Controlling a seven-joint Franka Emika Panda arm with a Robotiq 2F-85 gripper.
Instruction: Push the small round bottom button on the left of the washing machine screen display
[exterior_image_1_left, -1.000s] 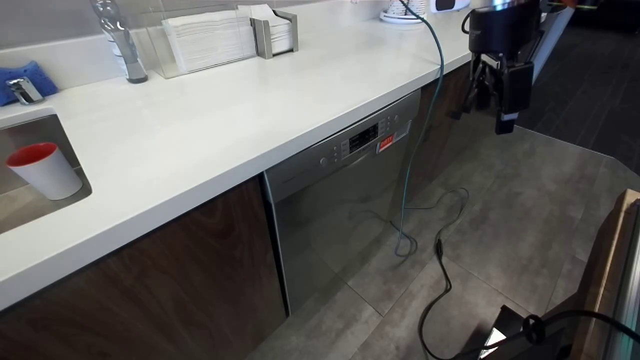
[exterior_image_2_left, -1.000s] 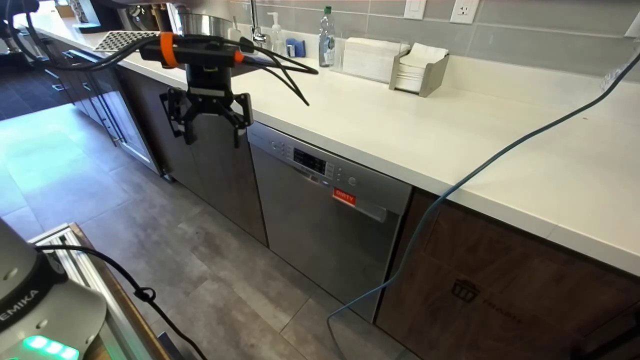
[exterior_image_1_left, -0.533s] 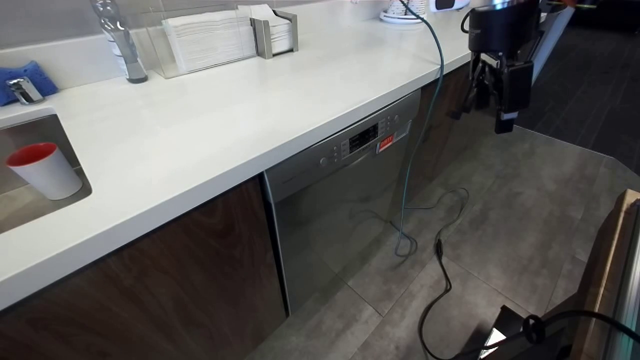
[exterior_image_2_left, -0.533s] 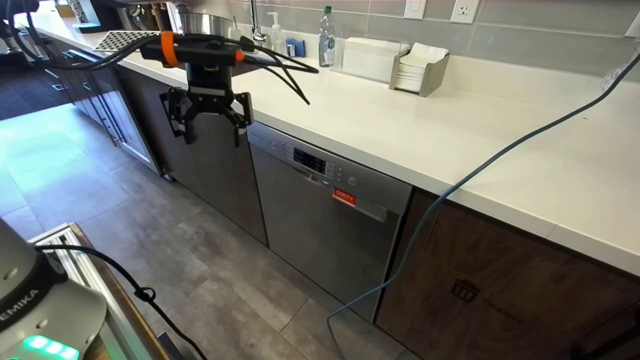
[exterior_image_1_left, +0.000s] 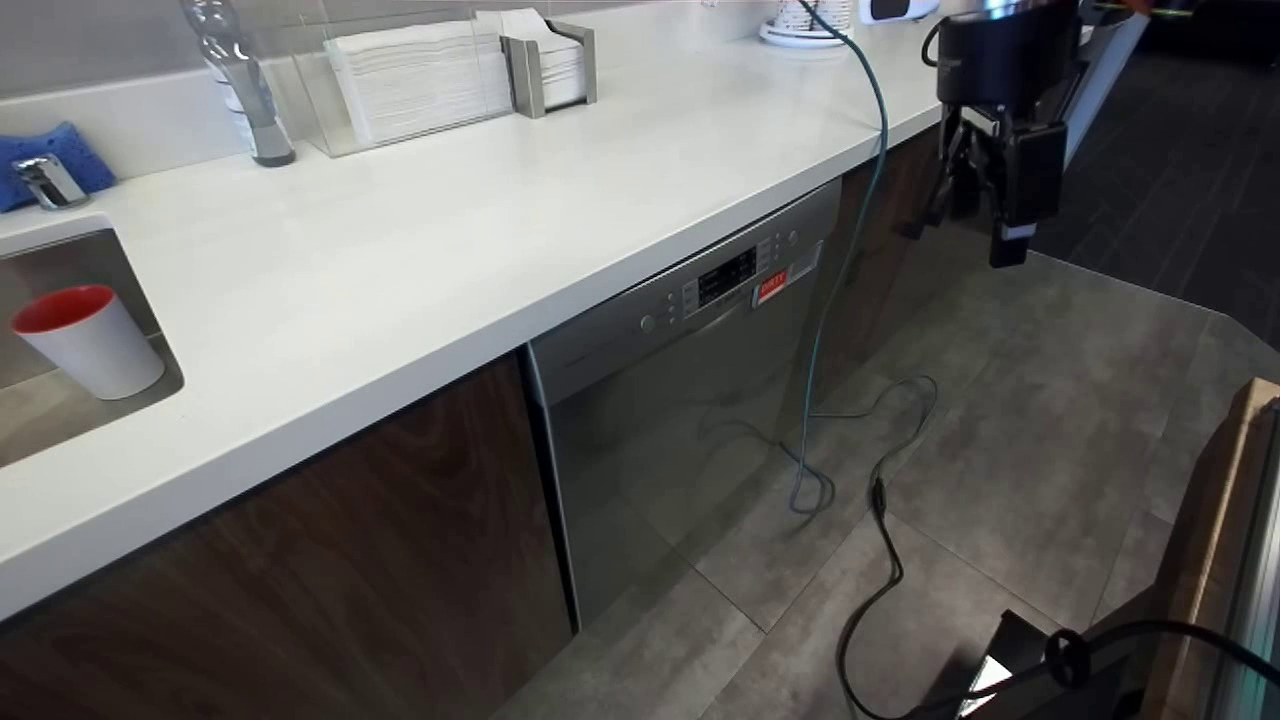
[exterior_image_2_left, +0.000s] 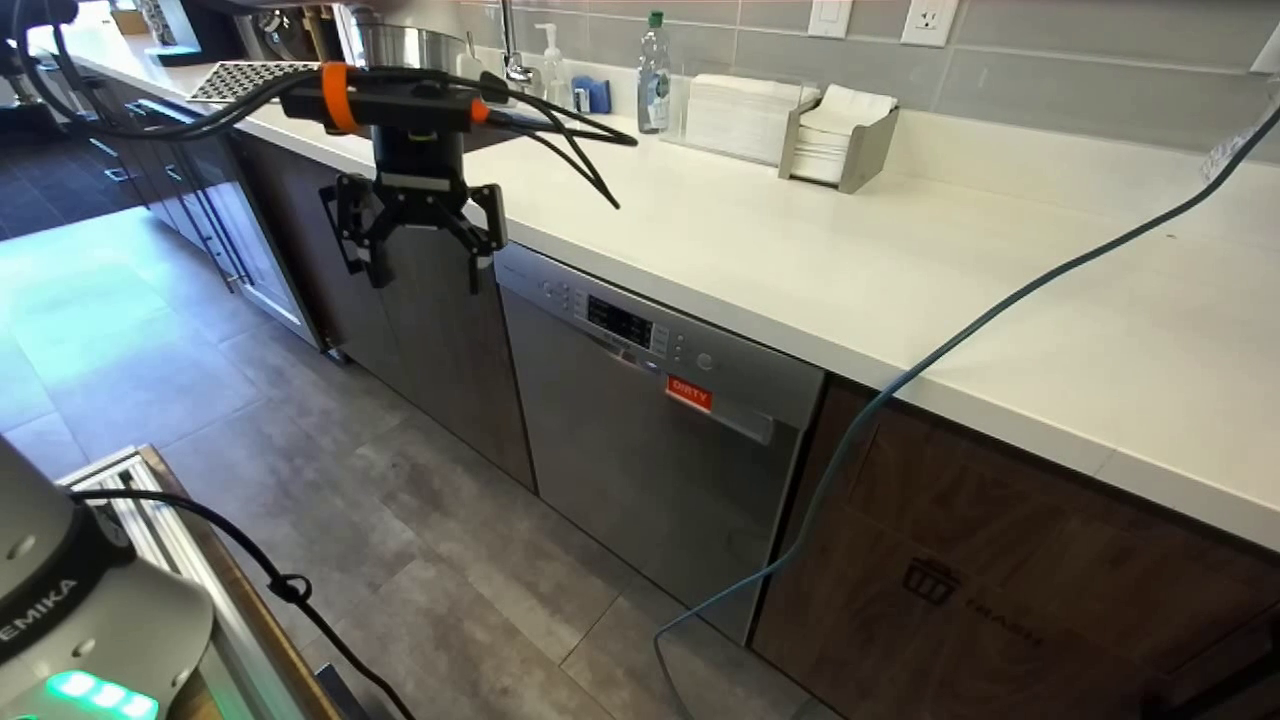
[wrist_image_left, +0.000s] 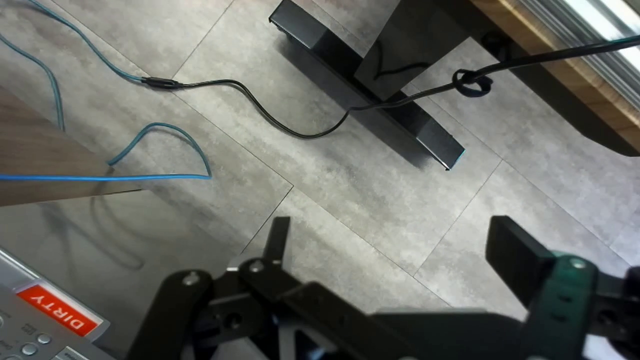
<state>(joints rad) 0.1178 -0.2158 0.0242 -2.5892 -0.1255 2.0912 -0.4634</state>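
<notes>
The washing machine (exterior_image_1_left: 670, 440) is a silver front under the white counter, with a dark display (exterior_image_1_left: 727, 277) on its top panel. It also shows in an exterior view (exterior_image_2_left: 640, 450) with its display (exterior_image_2_left: 619, 322). Small round buttons (exterior_image_1_left: 671, 308) stand left of the display, also visible there (exterior_image_2_left: 566, 298); the bottom one is too small to make out. My gripper (exterior_image_2_left: 426, 278) hangs open and empty in front of the counter, apart from the panel. In the wrist view its fingers (wrist_image_left: 390, 225) are wide apart over floor; the panel's right-hand buttons (wrist_image_left: 29, 349) show bottom left. The left-hand buttons are out of view there.
A red DIRTY sticker (exterior_image_2_left: 689, 393) is on the machine. A blue cable (exterior_image_2_left: 860, 430) hangs from the counter (exterior_image_2_left: 1000, 260) to the floor. A napkin holder (exterior_image_2_left: 840, 140), a soap bottle (exterior_image_2_left: 654, 80) and a cup in the sink (exterior_image_1_left: 95, 345) are nearby. The robot's base cart (exterior_image_2_left: 200, 600) stands opposite.
</notes>
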